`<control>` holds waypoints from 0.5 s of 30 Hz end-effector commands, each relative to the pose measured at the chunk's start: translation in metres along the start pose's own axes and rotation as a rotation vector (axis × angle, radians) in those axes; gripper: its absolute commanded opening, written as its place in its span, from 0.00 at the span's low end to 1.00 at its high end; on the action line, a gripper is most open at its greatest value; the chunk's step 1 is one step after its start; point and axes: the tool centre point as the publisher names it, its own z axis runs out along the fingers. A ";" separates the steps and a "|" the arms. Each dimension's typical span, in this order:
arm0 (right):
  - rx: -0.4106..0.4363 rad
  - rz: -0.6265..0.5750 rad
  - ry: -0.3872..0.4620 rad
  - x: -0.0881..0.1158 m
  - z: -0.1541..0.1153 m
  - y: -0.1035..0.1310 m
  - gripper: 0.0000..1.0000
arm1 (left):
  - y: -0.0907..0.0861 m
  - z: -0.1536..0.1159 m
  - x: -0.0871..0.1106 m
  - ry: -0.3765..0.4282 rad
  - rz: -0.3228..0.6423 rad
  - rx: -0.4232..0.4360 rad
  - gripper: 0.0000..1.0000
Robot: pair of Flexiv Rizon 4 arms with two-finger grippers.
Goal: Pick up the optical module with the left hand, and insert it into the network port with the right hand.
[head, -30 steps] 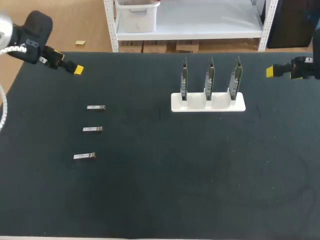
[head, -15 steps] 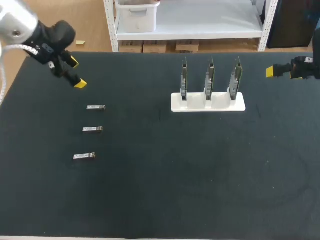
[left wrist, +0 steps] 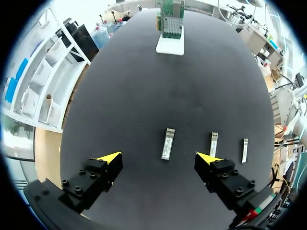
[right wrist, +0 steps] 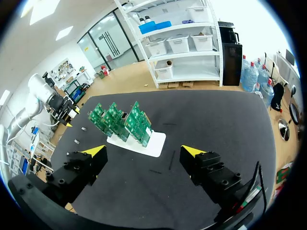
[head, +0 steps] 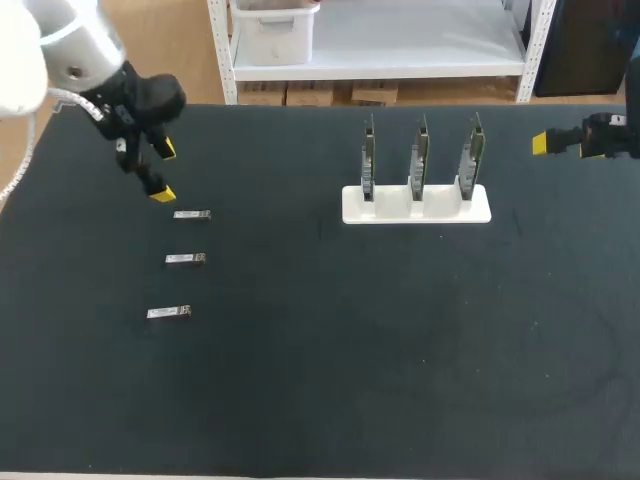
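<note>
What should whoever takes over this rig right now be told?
Left gripper: fingers open, empty, hovering beside the rearmost optical module.
Right gripper: open, empty, off to the right of the network cards.
Middle module and nearest module lie flat; the cards stand in the white stand.
Done: nothing grasped.
Left: pick up a module, pass it across, insert it.

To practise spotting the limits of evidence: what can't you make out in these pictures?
- Network ports on the cards: head view, edge-on and too small.
- Rear cards: left wrist view, mostly hidden behind the front card.
- Right hand: head view, its arm cut off by the edge.
</note>
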 end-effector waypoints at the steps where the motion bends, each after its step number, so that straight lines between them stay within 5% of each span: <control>1: 0.000 0.000 0.000 0.000 0.000 0.000 1.00 | 0.003 0.009 0.000 0.027 0.001 -0.012 1.00; 15: 0.000 0.000 0.000 0.000 0.000 0.000 1.00 | -0.009 0.029 0.003 0.054 0.071 -0.040 1.00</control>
